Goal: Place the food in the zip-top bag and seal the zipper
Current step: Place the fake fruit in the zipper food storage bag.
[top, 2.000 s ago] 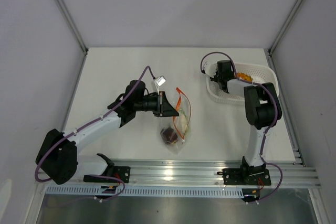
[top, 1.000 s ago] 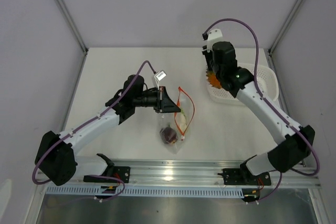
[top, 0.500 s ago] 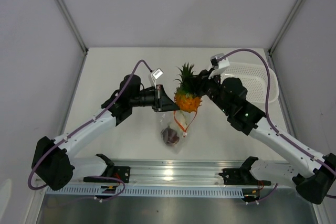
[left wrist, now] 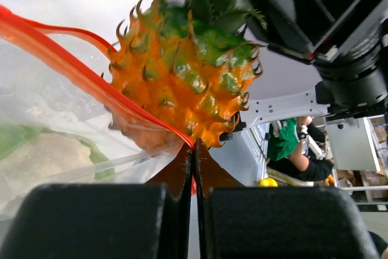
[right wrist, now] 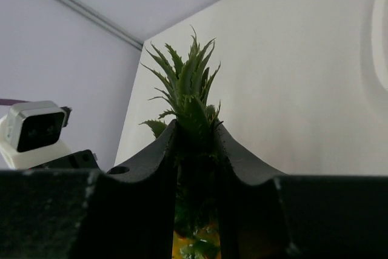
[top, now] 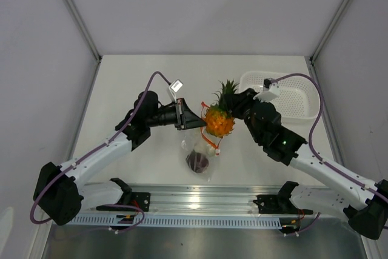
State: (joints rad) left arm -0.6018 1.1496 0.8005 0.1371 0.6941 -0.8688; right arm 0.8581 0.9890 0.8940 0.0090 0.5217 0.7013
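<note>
Right gripper (right wrist: 195, 150) clamping pineapple (top: 218, 122) crown; left gripper (left wrist: 194, 165) pinching zipper (left wrist: 73, 68)

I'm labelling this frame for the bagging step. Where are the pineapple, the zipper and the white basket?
pineapple (top: 219, 123): top external view, on its orange body.
zipper (left wrist: 60, 59): left wrist view, midway along the red strip.
white basket (top: 310, 89): top external view, on its right wall.

bright even light, blurred wrist foregrounds
</note>
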